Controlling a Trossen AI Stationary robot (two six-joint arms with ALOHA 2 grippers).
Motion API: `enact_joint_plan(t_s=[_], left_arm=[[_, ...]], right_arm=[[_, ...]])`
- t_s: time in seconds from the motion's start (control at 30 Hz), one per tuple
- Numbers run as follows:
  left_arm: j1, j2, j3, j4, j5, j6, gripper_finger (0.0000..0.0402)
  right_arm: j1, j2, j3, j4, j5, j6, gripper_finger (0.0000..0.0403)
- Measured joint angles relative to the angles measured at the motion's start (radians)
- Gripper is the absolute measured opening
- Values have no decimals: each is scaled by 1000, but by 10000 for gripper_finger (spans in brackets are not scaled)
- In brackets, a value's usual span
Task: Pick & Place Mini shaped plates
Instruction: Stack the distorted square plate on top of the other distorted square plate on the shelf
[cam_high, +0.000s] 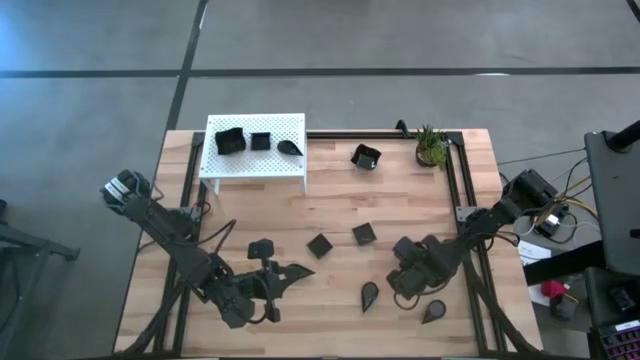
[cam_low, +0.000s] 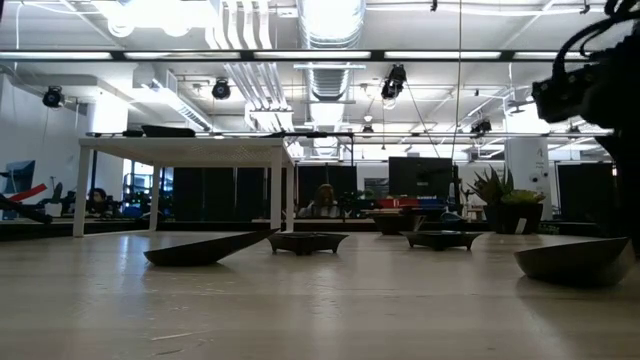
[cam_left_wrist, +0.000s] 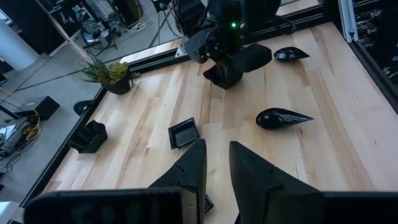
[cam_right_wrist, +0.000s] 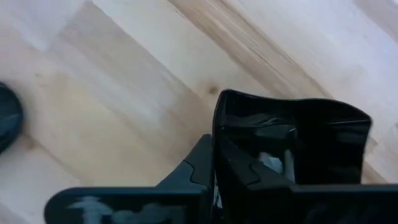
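Your right gripper (cam_right_wrist: 214, 163) has its jaws pinched shut on the rim of a square black plate (cam_right_wrist: 292, 140), well in front of the potted plant (cam_high: 432, 146). Your left gripper (cam_left_wrist: 216, 165) hovers with jaws slightly parted, empty, over the desk (cam_high: 330, 210).

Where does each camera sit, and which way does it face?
High: overhead, straight down on the table; left gripper and right gripper show.
Low: table-top height, level across a teardrop dish into the room; dark arm upper right.
Left wrist: faces right arm and plant; own open fingers show.
Right wrist: close to wood; right gripper shut on square dish.
Shared: high and left wrist show the plant.
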Motion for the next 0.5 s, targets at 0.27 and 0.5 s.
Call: enact_joint_plan(t_s=[0.27,0.5], left_arm=[[0,0,0,0,0,0,65],[0,0,0,0,0,-1,65]], right_arm=[[0,0,82,-22,61,-77,8],[-3,0,155,-24,140,-159,8]])
